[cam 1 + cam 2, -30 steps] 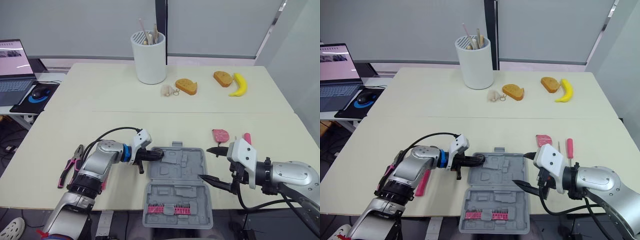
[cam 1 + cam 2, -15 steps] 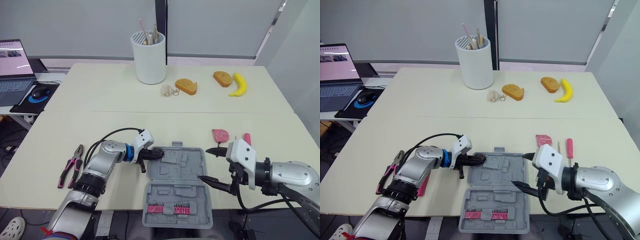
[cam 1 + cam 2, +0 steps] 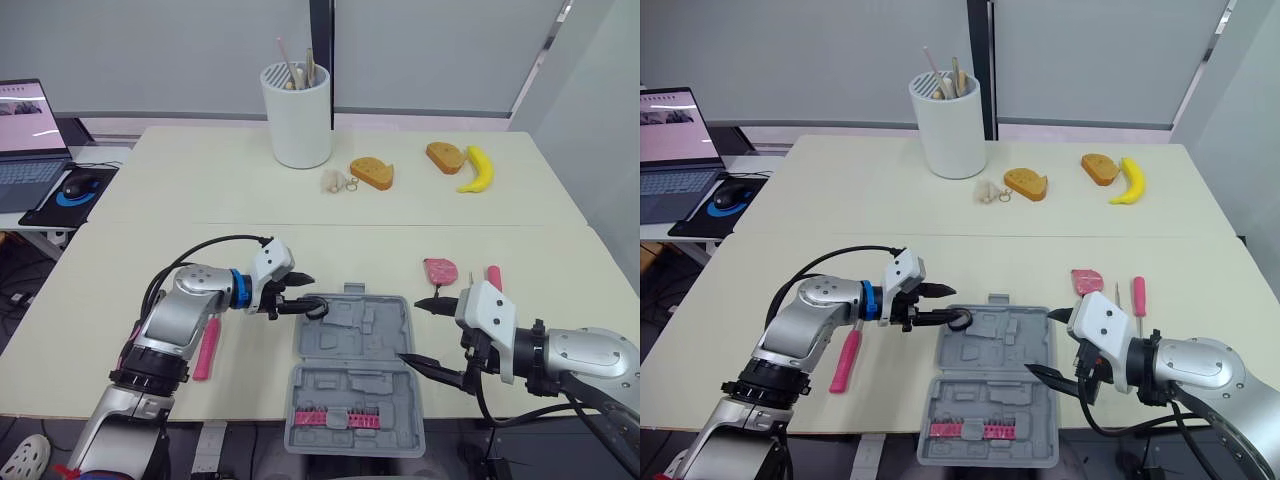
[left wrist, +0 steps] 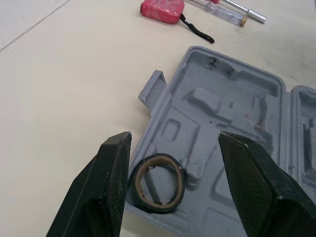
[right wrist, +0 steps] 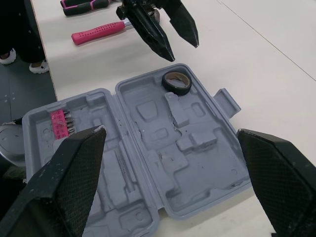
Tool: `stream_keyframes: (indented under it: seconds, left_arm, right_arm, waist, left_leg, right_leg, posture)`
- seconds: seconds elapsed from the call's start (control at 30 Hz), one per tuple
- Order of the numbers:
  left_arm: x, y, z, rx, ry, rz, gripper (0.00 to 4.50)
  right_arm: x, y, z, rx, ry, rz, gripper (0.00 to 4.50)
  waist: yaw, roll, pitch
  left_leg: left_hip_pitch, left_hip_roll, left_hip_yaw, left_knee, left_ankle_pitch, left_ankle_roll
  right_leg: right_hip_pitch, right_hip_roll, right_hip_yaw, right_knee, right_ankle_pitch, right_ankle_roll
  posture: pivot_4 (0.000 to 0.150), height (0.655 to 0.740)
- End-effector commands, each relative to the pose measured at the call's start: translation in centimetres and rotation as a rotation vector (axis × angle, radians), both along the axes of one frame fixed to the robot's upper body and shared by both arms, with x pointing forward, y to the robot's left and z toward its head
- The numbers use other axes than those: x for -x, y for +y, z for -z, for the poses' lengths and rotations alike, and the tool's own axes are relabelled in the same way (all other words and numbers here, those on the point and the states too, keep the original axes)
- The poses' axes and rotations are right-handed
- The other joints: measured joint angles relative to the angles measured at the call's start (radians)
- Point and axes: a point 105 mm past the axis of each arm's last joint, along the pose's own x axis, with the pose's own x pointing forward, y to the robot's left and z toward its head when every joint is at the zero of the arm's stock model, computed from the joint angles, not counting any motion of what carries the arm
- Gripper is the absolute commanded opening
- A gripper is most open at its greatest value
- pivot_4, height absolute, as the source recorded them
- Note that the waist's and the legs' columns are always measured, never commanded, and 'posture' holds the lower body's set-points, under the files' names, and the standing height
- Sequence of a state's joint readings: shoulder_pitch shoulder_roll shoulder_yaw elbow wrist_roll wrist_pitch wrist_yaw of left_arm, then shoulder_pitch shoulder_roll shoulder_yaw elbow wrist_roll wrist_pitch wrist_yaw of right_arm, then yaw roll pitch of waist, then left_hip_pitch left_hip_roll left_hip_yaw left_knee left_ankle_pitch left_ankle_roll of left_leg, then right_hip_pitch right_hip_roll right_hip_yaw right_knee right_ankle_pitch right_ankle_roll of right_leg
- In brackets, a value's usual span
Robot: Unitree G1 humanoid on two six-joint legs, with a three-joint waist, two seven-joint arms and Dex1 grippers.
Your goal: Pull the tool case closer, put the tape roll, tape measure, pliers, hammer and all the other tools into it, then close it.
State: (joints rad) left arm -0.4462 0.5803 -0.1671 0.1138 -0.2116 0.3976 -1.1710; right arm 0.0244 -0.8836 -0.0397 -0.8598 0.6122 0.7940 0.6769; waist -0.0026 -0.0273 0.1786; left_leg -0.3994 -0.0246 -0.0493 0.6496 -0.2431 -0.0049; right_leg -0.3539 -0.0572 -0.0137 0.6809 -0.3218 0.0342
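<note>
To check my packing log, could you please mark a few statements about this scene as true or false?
The tool case is open. True.
The tape roll lies outside the case. False: it lies inside the case, in a corner.
The left gripper has its jaws shut on the tape roll. False: its jaws stand apart, beside the roll.
The tape measure lies on the table, outside the case. True.
The hammer is packed in the case. False: it lies on the table.
</note>
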Motion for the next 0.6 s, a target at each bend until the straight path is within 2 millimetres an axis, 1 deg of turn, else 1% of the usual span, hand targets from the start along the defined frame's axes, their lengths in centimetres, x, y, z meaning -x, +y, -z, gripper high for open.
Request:
stream_keyframes:
  seconds: [0.03, 0.07, 0.23, 0.47, 0.53, 0.6]
  left_arm:
    - [0.0, 0.4, -0.7, 0.016, -0.065, 0.044, 2.44]
    - [-0.1, 0.4, -0.6, 0.013, -0.072, 0.045, 2.23]
    - [-0.5, 0.2, -0.3, 0.010, -0.100, 0.065, 0.61]
    - [-1.1, -0.9, 0.3, -0.002, -0.129, 0.082, 0.61]
    - [-1.3, -1.1, 0.7, -0.017, -0.135, 0.089, 0.61]
    - [-1.7, -1.4, 1.7, -0.055, -0.131, 0.087, 0.61]
  right_arm:
    - [0.2, 0.2, -0.9, -0.002, -0.045, -0.022, 4.50]
    - [0.2, 0.2, -0.9, -0.002, -0.045, -0.023, 4.50]
    - [0.3, 0.2, -0.9, -0.002, -0.046, -0.025, 4.50]
    - [0.1, 0.2, -0.9, -0.002, -0.047, -0.023, 4.50]
    - [0.1, 0.2, -0.9, -0.003, -0.046, -0.023, 4.50]
    - [0.0, 0.3, -0.9, -0.004, -0.046, -0.025, 4.50]
  waist:
    - [0.001, 0.000, 0.000]
    - [0.001, 0.000, 0.000]
    - [0.001, 0.000, 0.000]
    - [0.001, 0.000, 0.000]
    - [0.001, 0.000, 0.000]
    - [0.001, 0.000, 0.000]
  left_leg:
    - [0.000, 0.000, 0.000, 0.000, 0.000, 0.000]
    - [0.000, 0.000, 0.000, 0.000, 0.000, 0.000]
    - [0.000, 0.000, 0.000, 0.000, 0.000, 0.000]
    - [0.000, 0.000, 0.000, 0.000, 0.000, 0.000]
    - [0.000, 0.000, 0.000, 0.000, 0.000, 0.000]
    - [0.000, 0.000, 0.000, 0.000, 0.000, 0.000]
  right_leg:
    - [0.000, 0.000, 0.000, 0.000, 0.000, 0.000]
    - [0.000, 0.000, 0.000, 0.000, 0.000, 0.000]
    - [0.000, 0.000, 0.000, 0.000, 0.000, 0.000]
    - [0.000, 0.000, 0.000, 0.000, 0.000, 0.000]
    - [0.000, 0.000, 0.000, 0.000, 0.000, 0.000]
    - [0.000, 0.000, 0.000, 0.000, 0.000, 0.000]
  posture:
    - [0.150, 0.7400]
    - [0.150, 0.7400]
    - [0.150, 0.7400]
    - [0.150, 0.7400]
    - [0.150, 0.7400]
    - [0.150, 0.7400]
